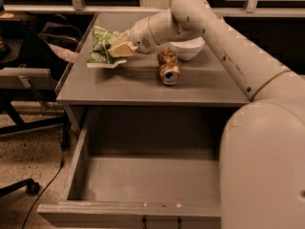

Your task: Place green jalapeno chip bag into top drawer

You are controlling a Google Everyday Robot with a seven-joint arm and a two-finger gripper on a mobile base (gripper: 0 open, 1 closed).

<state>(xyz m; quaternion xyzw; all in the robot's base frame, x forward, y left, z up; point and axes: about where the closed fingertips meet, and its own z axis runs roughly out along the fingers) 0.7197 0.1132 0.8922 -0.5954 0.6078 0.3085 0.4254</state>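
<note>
The green jalapeno chip bag [101, 47] is a crinkly light-green bag, held up off the left part of the grey table [119, 82]. My gripper [116, 46] is shut on the bag's right side, its tan fingers [122, 46] pinching it. The top drawer [138, 175] is pulled open below the table, its inside bare, its front panel at the bottom edge of the view. My arm reaches in from the right and hides part of the drawer's right side.
A crushed brown can [168, 67] lies on the table's middle. A white bowl [187, 49] sits behind it, partly hidden by my arm. A dark chair [19, 80] stands to the left on the speckled floor.
</note>
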